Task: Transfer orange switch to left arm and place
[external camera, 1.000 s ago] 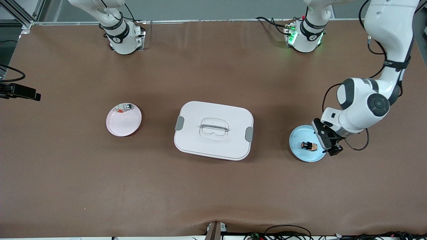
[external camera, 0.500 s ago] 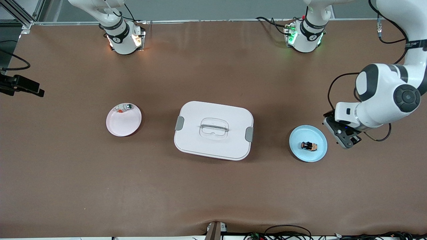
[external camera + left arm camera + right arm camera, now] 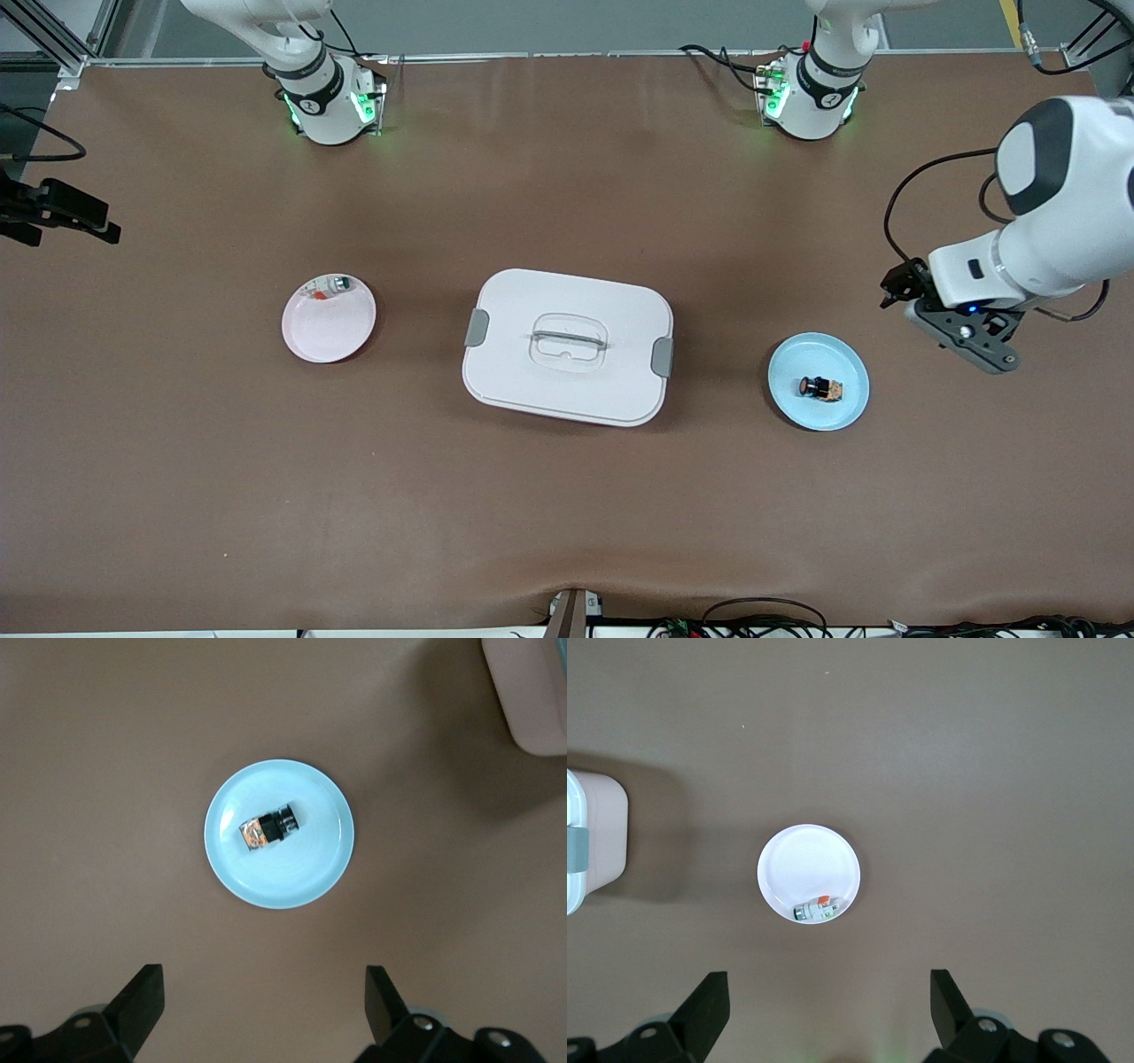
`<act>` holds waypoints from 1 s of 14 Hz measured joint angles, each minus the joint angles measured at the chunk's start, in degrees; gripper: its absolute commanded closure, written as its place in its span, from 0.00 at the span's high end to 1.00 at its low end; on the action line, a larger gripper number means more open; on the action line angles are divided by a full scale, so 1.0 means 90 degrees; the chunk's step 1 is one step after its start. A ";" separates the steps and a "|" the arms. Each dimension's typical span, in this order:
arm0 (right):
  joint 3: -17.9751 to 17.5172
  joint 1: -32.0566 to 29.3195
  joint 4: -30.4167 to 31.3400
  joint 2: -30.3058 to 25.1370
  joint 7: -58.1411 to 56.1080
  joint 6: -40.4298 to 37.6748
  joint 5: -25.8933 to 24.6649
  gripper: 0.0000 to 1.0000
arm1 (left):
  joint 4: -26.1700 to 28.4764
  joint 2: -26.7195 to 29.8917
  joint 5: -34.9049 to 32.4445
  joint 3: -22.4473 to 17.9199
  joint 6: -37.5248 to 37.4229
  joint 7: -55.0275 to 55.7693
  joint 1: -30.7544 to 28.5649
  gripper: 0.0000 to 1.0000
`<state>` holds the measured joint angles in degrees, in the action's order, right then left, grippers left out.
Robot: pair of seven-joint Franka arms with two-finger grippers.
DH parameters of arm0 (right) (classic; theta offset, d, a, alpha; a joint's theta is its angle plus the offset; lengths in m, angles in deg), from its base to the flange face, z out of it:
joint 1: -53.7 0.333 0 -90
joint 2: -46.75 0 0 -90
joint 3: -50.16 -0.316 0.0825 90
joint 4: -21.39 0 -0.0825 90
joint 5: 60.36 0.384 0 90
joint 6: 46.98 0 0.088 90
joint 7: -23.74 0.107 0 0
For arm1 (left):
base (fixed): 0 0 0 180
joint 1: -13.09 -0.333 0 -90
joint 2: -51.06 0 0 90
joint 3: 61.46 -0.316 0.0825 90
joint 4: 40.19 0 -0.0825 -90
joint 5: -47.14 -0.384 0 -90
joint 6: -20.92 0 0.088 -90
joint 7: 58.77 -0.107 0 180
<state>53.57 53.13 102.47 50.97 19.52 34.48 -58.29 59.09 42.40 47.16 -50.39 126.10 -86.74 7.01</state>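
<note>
So the orange switch (image 3: 820, 388) is just lying on its side in the little blue plate (image 3: 842, 409) on the desk (image 3: 567, 496), toward my left arm's end. My left gripper (image 3: 895, 291) hangs over bare desk near that plate, jaws wide open, holding nothing. The white box (image 3: 567, 347) sits mid-desk between the blue plate and a pink plate (image 3: 328, 330) holding a whitish part (image 3: 330, 286). My right gripper (image 3: 824, 1014) is up high over the pink plate, jaws spread too.
</note>
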 measured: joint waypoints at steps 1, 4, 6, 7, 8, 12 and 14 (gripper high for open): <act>0.0004 -0.0001 0.0000 -0.0004 0.0000 0.0007 0.0000 1.00 | -0.0202 0.0021 0.0000 0.0000 -0.0291 0.0380 0.0000 1.00; 0.0022 -0.0007 0.0006 -0.0005 -0.0001 0.0009 0.0000 1.00 | -0.0567 0.0157 0.0000 0.0010 -0.0722 0.1471 0.0003 1.00; 0.0026 -0.0008 0.0018 -0.0005 -0.0001 0.0009 -0.0001 1.00 | -0.0613 0.0324 0.0000 0.0011 -0.0820 0.2074 0.0004 1.00; 0.0028 -0.0010 0.0023 -0.0005 -0.0001 0.0012 -0.0001 1.00 | -0.0624 0.0423 0.0000 0.0011 -0.0927 0.2426 0.0004 1.00; 0.0031 -0.0011 0.0027 -0.0005 -0.0001 0.0013 -0.0001 1.00 | -0.0629 0.0519 0.0000 0.0012 -0.1057 0.2753 0.0004 1.00; 0.0042 -0.0013 0.0033 -0.0005 -0.0001 0.0024 -0.0006 1.00 | -0.0676 0.0797 0.0000 -0.0016 -0.1357 0.3371 0.0001 1.00; 0.0042 -0.0013 0.0033 -0.0005 -0.0001 0.0040 -0.0005 1.00 | -0.0855 0.0817 -0.0021 -0.0048 -0.1593 0.3378 -0.0009 1.00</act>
<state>53.95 53.02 102.77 50.92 19.51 34.84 -58.34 51.40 49.75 46.98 -50.82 111.77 -56.34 6.93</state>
